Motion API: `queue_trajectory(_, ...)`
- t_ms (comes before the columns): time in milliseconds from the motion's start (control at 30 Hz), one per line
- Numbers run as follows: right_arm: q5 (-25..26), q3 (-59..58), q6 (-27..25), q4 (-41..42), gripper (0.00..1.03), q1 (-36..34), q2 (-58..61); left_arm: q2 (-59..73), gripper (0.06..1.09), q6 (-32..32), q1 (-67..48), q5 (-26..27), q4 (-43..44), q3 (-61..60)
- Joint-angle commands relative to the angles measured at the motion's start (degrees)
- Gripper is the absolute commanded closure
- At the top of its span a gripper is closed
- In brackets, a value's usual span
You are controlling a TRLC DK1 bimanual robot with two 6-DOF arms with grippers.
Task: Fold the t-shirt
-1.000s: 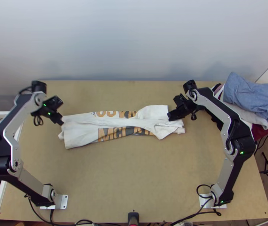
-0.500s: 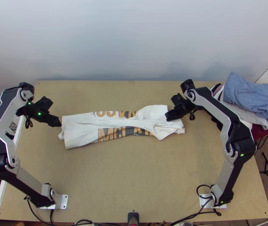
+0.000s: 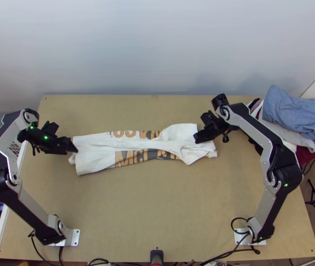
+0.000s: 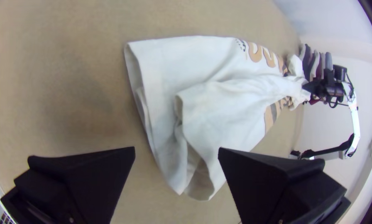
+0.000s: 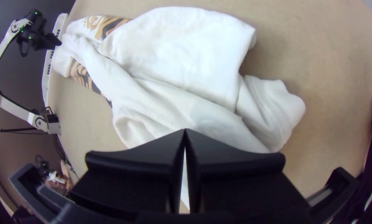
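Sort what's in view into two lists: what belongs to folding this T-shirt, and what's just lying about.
For the job:
- printed white T-shirt
- left claw
- right claw

Just lying about:
- blue garment atop the clothes pile
- white plastic basket

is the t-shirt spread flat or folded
Partly folded: the t-shirt lies as a long, narrow, uneven strip, with white cloth lying across its print.
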Motion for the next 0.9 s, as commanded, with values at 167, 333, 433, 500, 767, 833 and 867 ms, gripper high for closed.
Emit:
queue_trajectory(167, 0.0, -0.4, 0.1, 0.0, 1.0, 0.8, -0.5, 3.1, 0.11, -5.6, 0.6, 5.0, 5.5, -4.1)
queue_trajectory(333, 0.0, -0.4, 0.1, 0.0, 1.0, 0.7, -0.5, 3.7, 0.11, -6.9, 0.1, 5.5, 7.5, -5.3)
queue_trajectory(433, 0.0, -0.6, 0.1, 0.0, 1.0, 0.9, -0.5, 4.4, 0.11, -7.4, 0.2, 6.8, 7.8, -5.4)
queue_trajectory(500, 0.0, -0.6, 0.1, 0.0, 1.0, 1.1, -0.3, 5.2, 0.12, -7.6, -0.1, 7.7, 7.8, -5.8)
queue_trajectory(767, 0.1, -0.7, 0.4, 0.0, 1.0, 1.2, -0.1, 6.5, 0.2, -9.2, -2.8, 14.5, 7.6, -4.7)
queue_trajectory(833, 0.0, -0.7, 0.4, 0.0, 1.0, 1.3, -0.2, 6.5, 0.2, -9.4, -3.7, 15.1, 7.3, -4.3)
queue_trajectory(867, 0.1, -0.9, 0.4, 0.0, 1.0, 1.2, -0.1, 6.5, 0.2, -9.6, -4.2, 15.2, 7.3, -4.2)
